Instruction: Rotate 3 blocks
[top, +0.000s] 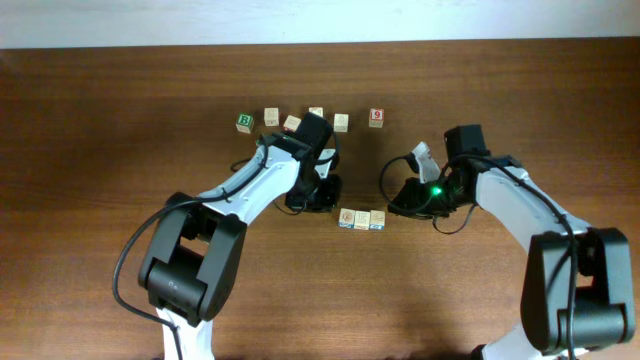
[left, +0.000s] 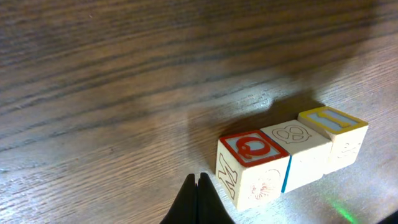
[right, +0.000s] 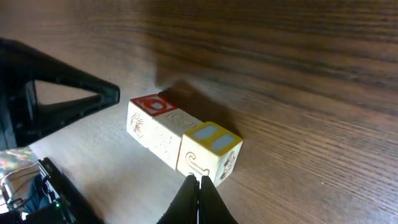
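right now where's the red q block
In the overhead view, the red Q block is at the left end of the central row of three, touching the middle block, just right of the left claw.

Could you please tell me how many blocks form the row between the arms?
3, touching in a line: red-sided block nearest the left arm, pale block in the middle, yellow-edged block nearest the right arm; none seems hidden.

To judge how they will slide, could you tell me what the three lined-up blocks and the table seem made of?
The blocks look like pale, matte wood: cream tops with printed pictures and some coloured sides. The table looks like dark wood or wood-look laminate: streaky grain lines, slight sheen.
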